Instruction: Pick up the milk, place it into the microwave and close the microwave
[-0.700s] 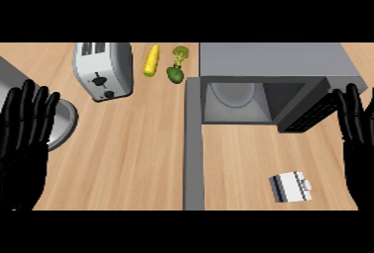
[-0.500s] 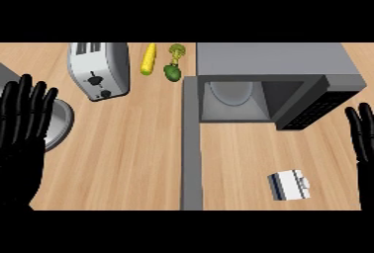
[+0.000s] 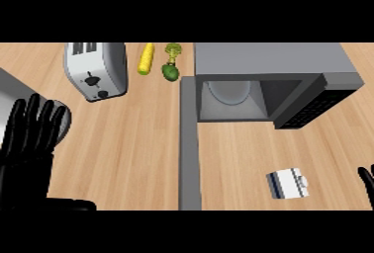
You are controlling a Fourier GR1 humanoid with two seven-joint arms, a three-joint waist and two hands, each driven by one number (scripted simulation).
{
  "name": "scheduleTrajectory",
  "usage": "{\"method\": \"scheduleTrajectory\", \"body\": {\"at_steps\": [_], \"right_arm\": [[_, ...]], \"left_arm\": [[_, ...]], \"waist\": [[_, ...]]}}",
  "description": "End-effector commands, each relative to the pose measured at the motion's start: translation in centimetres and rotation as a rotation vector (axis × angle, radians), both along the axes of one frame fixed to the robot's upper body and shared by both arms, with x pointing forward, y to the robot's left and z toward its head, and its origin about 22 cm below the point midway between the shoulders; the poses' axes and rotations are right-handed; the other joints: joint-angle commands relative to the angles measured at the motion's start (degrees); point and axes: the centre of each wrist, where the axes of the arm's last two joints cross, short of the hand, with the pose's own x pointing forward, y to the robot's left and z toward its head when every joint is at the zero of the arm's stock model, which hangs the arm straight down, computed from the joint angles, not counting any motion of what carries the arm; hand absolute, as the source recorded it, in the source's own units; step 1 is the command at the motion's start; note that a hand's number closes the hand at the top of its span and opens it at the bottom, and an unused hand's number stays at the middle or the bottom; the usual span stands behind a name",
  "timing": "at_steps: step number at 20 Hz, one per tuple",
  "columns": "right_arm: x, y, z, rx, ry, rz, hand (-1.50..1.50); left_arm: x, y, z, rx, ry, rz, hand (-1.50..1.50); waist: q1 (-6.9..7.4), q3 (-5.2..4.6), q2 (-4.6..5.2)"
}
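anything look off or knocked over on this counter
The milk seems to lie on its side on the counter, near the right robot hand. The microwave stands open. Nothing looks spilled or damaged.

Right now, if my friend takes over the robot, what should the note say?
Left hand: open, resting at the left edge, fingers up, holding nothing.
Right hand: only fingertips show at the right edge; can't tell its state.
Milk: lying on the counter, right of the grey strip, below the microwave.
Microwave: door open, nothing inside.
Done: nothing yet.
Left: grasp milk, put it in, close door.
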Motion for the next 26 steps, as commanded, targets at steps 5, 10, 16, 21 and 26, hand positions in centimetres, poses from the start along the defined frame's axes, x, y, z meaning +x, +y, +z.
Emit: {"method": "scheduleTrajectory", "body": {"at_steps": [5, 10, 16, 21, 26], "right_arm": [[-2.3, -0.9, -4.3, 0.027, 0.084, -0.042, -1.5], [-3.2, -2.2, -7.3, 0.041, 0.093, -0.057, -1.5], [-0.3, -1.6, -8.5, 0.06, 0.136, -0.05, -1.5], [0.6, -1.9, -14.8, 0.045, 0.144, -0.088, -1.5], [0.1, -3.3, -17.8, 0.057, 0.179, -0.202, -1.5]], "left_arm": [[-2.8, 1.9, -2.4, -0.022, 0.029, -0.006, -1.5], [-4.1, -0.1, -2.4, -0.042, 0.02, -0.042, -1.5], [-4.3, 0.4, -3.5, -0.034, 0.017, -0.015, -1.5], [-7.3, 0.9, -5.8, -0.035, 0.012, -0.021, -1.5], [-8.2, 0.8, -6.3, -0.055, 0.014, -0.009, -1.5]], "waist": [[0.62, -0.01, 0.17], [0.64, 0.0, 0.17], [0.84, -0.02, 0.28], [1.22, 0.01, 0.25], [1.15, 0.01, 0.27]]}}
